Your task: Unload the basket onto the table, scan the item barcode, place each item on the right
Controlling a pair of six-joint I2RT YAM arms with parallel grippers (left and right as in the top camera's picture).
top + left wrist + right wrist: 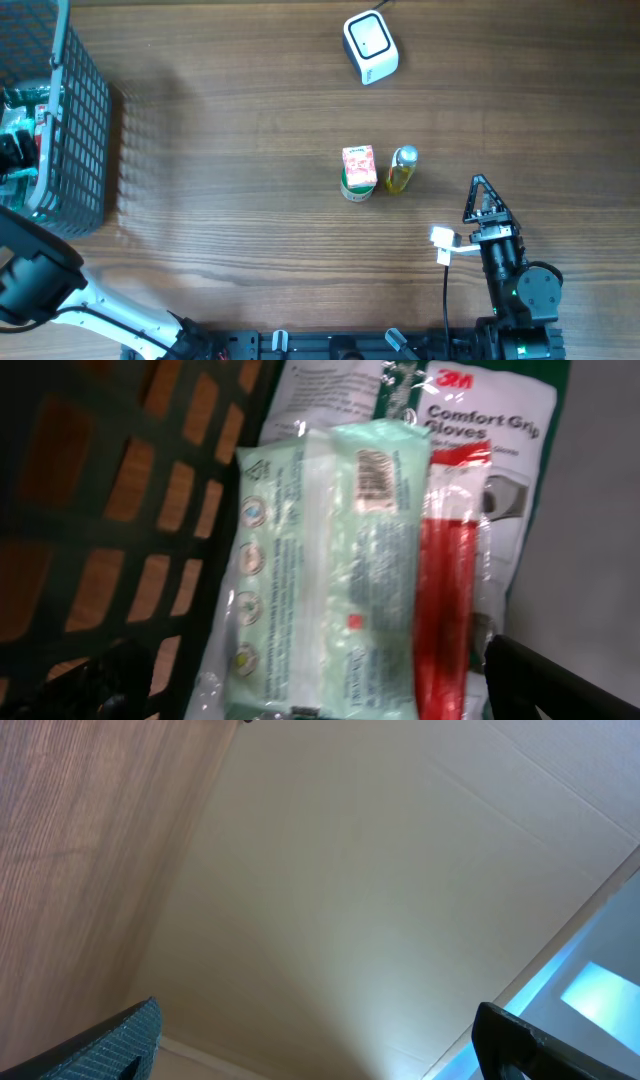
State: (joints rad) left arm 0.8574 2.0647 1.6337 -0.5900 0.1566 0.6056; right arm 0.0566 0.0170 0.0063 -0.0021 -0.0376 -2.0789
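**Two small items at the table centre, scanner further back**

A pink carton (358, 171) and a small yellow bottle with silver cap (402, 169) stand side by side on the brown wooden table (230, 200). The white box-shaped scanner (370, 46) lies well apart from them. A dark plastic basket (75, 130) sits at the left edge.

This looks like a mock shop checkout built in a robotics lab. A white handheld-style barcode scanner (370, 46) stands on a bare wood-grain desk (220, 130), as at a till. A dark plastic shopping basket (85, 110) at the desk's left end holds sealed retail goods: a pale green pack of wipes (330, 580) with a printed barcode and a 3M Comfort Grip Gloves packet (490, 415). A small printed carton (358, 168) and a little yellow bottle (402, 170) stand mid-desk. The lab side shows in the black robot arm (515, 280) mounted at the desk's near edge.
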